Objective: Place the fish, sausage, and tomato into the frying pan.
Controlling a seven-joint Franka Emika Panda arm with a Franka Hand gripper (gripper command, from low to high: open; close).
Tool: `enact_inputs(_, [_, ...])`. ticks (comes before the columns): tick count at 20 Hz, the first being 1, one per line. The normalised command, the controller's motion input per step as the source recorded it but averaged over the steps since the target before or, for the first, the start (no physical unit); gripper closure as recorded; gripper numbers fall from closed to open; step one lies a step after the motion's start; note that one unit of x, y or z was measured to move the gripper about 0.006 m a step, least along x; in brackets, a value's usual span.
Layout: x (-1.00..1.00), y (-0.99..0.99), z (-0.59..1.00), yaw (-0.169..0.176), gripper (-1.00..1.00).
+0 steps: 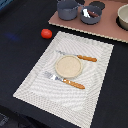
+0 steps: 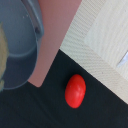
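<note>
The tomato [image 1: 46, 33], a small glossy red ball, lies on the dark table beyond the placemat's far corner on the exterior view's left. It also shows in the wrist view [image 2: 75, 91], close below the camera. The frying pan [image 1: 91, 21] stands on the pink board at the back. The white fish [image 1: 87, 13] lies inside it, with a small dark piece beside it that looks like the sausage [image 1: 94, 14]. No gripper or arm shows in either view.
A taller grey pot [image 1: 67, 10] stands on the pink board [image 1: 65, 22] next to the pan, near the tomato; it also shows in the wrist view [image 2: 17, 45]. A beige bowl [image 1: 123, 16] is at the exterior view's right. A woven placemat [image 1: 35, 82] holds a beige plate [image 1: 68, 66], knife [image 1: 80, 57] and fork [image 1: 65, 80].
</note>
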Motion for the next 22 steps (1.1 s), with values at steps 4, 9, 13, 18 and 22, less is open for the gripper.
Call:
enact_inputs(4, [-0.54,-0.51,0.0,-0.055,-1.0])
enact_inputs(9, [-0.53,-0.49,-0.05,-0.058,-1.0])
enact_inputs(13, [-0.53,-0.49,-0.12,-0.058,-1.0])
enact_inputs(18, [-0.59,-0.49,-0.28,-0.052,-1.0])
enact_inputs(22, [-0.61,-0.48,-0.35,-0.058,-1.0])
